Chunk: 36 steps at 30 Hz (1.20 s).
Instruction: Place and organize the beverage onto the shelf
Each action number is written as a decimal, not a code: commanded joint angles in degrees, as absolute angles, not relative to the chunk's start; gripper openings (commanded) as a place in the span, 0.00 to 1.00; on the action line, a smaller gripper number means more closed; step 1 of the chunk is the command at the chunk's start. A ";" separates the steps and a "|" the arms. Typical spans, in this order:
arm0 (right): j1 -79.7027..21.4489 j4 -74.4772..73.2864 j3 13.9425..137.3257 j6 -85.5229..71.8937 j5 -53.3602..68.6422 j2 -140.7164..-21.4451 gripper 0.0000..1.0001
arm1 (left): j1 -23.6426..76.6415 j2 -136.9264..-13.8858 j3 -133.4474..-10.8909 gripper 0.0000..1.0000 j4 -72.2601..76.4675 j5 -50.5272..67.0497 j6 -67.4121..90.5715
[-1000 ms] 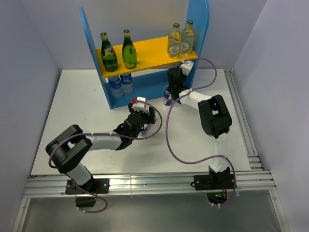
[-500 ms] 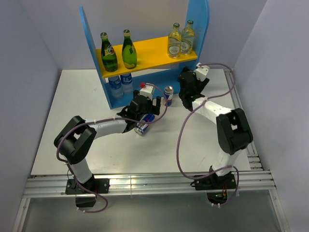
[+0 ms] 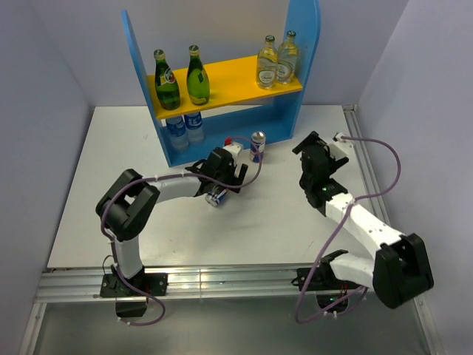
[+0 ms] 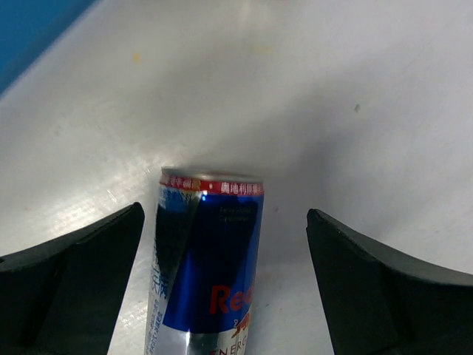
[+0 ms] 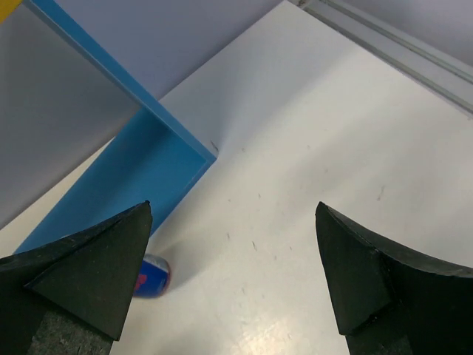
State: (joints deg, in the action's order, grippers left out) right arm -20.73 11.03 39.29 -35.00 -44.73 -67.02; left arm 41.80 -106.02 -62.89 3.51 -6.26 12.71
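My left claw is spread wide over the fallen can, low in the middle of its view. I should just close, pinch its middle (it may roll), and stand it beside the standing can by the shelf, top of frame. A second ago my right claw was nearly shut near the shelf. Now it is spread and pulled off right.
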 commanded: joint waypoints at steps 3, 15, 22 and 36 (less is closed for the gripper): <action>-20.57 9.58 36.04 -37.53 -44.21 -59.34 0.98 | 41.75 -107.49 -65.21 0.98 -2.02 -2.55 12.48; -20.48 9.84 35.33 -38.50 -44.21 -58.98 0.98 | 41.92 -110.84 -69.51 0.00 -4.58 -7.98 14.41; -20.48 12.04 34.72 -38.67 -44.21 -59.85 0.97 | 45.17 -106.17 -71.01 0.00 11.49 -20.46 14.24; -20.48 15.91 32.52 -40.25 -40.61 -60.73 0.95 | 42.46 -118.12 -81.02 0.00 42.88 -30.49 8.87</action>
State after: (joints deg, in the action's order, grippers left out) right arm -20.73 12.82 32.47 -38.63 -40.93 -60.12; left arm 44.36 -115.79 -77.36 29.95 -26.94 9.89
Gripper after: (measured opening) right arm 0.947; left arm 0.595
